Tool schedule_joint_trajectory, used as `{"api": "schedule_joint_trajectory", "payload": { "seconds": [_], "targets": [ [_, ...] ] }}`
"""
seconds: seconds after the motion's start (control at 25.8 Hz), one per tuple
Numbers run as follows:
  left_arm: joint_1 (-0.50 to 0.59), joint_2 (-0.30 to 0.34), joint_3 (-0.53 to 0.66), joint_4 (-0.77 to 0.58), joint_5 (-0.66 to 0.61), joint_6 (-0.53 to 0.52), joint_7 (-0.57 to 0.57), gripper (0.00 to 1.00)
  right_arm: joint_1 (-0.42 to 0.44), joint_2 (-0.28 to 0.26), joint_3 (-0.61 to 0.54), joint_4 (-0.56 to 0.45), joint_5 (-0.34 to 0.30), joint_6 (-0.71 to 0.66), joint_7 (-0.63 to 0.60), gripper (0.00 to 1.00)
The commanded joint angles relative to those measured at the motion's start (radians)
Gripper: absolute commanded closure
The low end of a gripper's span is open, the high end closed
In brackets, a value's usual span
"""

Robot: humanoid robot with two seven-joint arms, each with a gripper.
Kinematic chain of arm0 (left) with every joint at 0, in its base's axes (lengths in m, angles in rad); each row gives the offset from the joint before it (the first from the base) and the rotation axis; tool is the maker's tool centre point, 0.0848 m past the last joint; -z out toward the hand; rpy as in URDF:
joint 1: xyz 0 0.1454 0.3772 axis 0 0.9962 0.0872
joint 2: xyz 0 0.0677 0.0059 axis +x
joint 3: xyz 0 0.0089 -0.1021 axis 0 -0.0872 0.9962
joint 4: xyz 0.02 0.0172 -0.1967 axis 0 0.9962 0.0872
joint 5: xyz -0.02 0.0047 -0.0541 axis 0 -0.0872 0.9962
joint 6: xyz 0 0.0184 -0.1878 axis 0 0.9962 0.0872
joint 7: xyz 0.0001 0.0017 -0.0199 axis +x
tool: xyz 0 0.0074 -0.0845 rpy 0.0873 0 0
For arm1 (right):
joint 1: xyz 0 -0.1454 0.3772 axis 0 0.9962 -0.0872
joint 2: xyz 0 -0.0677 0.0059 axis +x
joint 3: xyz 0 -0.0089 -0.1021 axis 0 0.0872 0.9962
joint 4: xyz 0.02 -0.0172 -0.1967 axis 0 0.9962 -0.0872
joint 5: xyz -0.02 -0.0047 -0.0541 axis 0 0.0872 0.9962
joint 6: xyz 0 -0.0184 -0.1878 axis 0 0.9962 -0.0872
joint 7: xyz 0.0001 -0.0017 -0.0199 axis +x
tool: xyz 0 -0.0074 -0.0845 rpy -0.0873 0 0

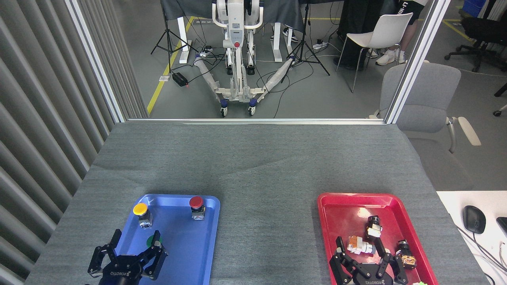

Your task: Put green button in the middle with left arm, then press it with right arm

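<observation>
Two trays sit low in the frame. At lower left, the left gripper [136, 249] hangs with fingers spread over the blue tray [198, 253], the green button [152, 240] partly hidden behind its right finger. At lower right, the right gripper [364, 257], fingers also spread, hovers over the red tray [340, 213].

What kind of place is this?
Probably a robotics lab: a cloth-covered test table with a blue tray of push-buttons, tripods and cables on the floor, and office chairs behind.
</observation>
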Motion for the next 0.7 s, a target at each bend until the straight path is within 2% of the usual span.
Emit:
{"api": "schedule_joint_trajectory", "payload": {
  "seconds": [0.0, 0.66],
  "targets": [
    [0.000, 0.001, 0.000, -0.001, 0.000, -0.001, 0.005, 0.00, -0.005, -0.002, 0.008, 0.000, 0.000, 0.011, 0.000, 0.00],
    [-0.001, 0.001, -0.002, -0.001, -0.002, -0.005, 0.014, 0.01, 0.013, -0.008, 0.006, 0.000, -0.002, 0.001, -0.009, 0.00]
  ]
}}
